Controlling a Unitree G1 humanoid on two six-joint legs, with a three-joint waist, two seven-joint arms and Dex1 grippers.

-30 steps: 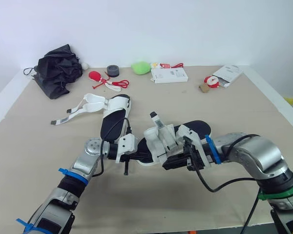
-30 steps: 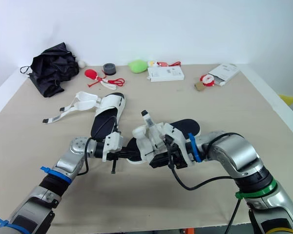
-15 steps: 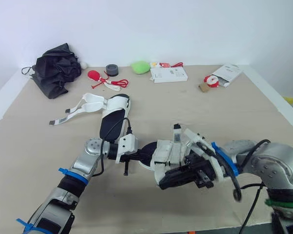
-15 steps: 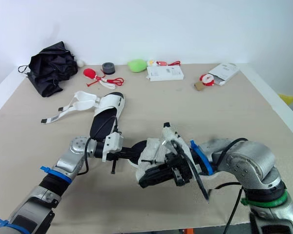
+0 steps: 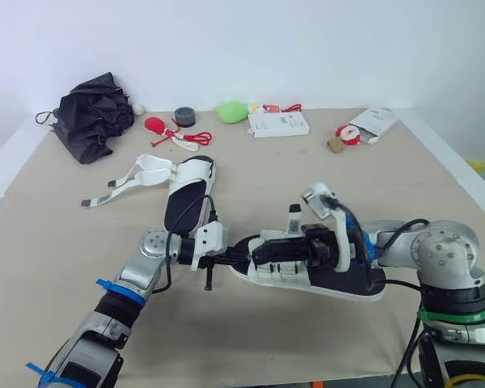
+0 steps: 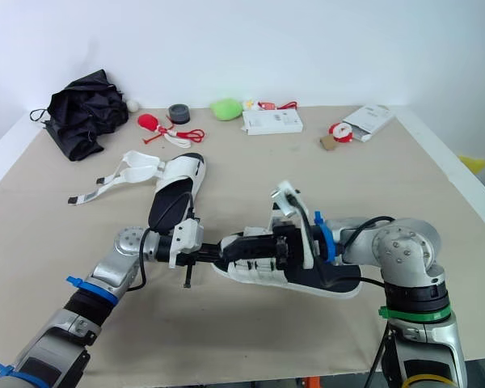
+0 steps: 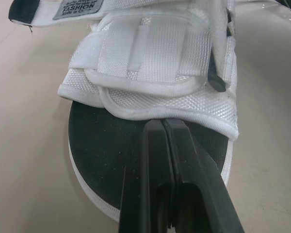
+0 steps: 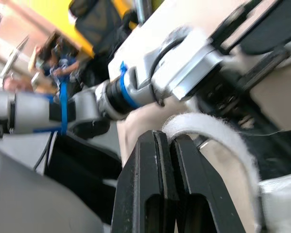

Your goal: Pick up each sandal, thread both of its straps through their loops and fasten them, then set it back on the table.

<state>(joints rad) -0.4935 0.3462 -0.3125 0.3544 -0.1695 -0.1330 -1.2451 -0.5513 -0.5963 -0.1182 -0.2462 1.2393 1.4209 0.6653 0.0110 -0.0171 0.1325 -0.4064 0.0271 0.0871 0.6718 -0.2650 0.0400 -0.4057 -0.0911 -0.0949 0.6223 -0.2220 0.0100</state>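
Your near white sandal with the black footbed (image 5: 343, 279) has tipped back down since half a second ago. It now seems to lie flat on the tan table (image 5: 56, 242). Your left gripper (image 5: 236, 260) is squeezed closed with its tips on the toe, likely to stop it sliding. Your right gripper (image 5: 263, 252) is closed too, lying over the white front strap (image 7: 145, 58). You can't tell if it pinches it. Farther off, the second white sandal (image 5: 186, 194) waits with loose straps.
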